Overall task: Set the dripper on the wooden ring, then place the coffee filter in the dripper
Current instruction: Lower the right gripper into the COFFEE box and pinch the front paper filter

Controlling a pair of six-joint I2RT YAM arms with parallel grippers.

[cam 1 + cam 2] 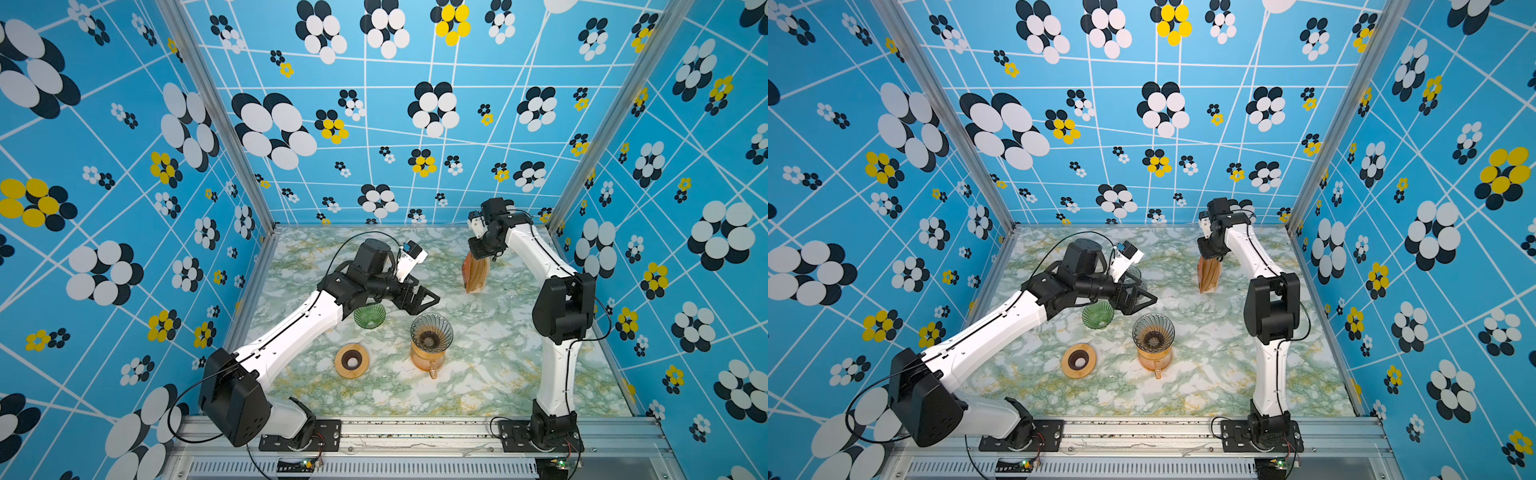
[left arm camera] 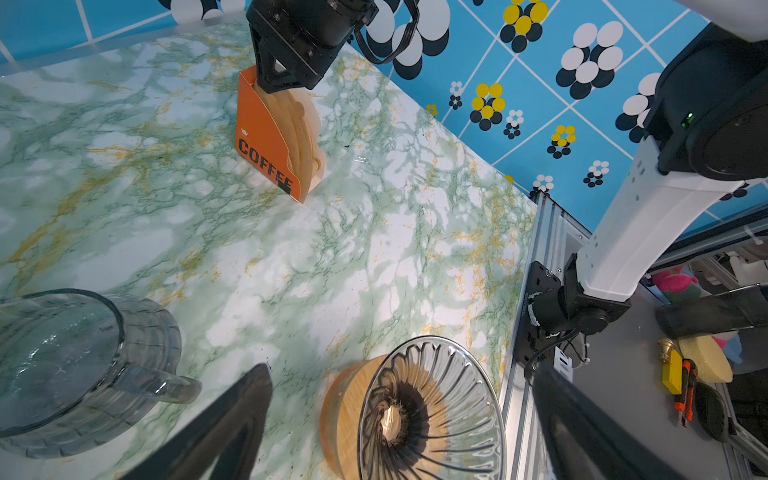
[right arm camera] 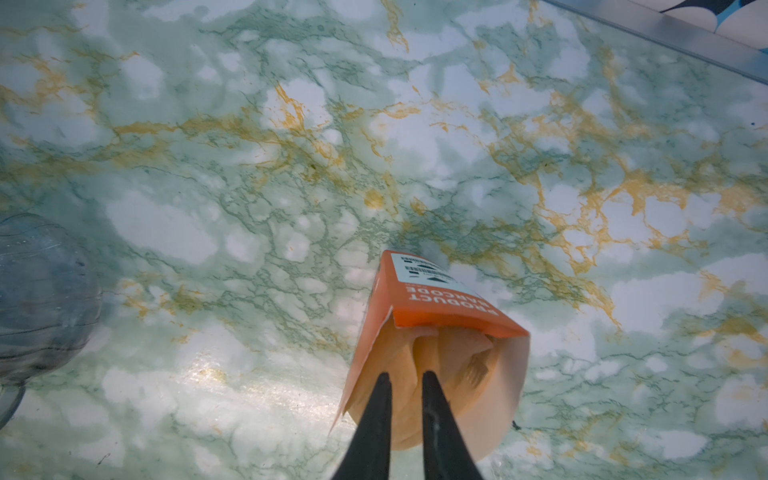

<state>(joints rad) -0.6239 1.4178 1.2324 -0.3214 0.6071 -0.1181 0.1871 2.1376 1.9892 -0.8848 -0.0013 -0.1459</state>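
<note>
An orange filter box (image 1: pixel 476 272) stands at the back right, with brown paper coffee filters (image 3: pixel 457 353) fanning out of its open top. My right gripper (image 3: pixel 407 376) reaches down into that top, its fingers nearly together but not yet closed on a coffee filter. The dripper (image 1: pixel 431 330), a clear ribbed glass cone, sits on an amber glass server (image 1: pixel 424 361) mid-table and holds no filter. My left gripper (image 1: pixel 419 301) hovers just behind the dripper (image 2: pixel 432 411), wide open with nothing between its fingers.
A green glass cone (image 1: pixel 370 316) lies partly under my left arm. A wooden ring (image 1: pixel 352 360) rests near the front. A grey glass jug (image 2: pixel 62 365) stands behind my left wrist. Patterned walls close in three sides; an aluminium rail (image 1: pixel 415 432) runs along the front.
</note>
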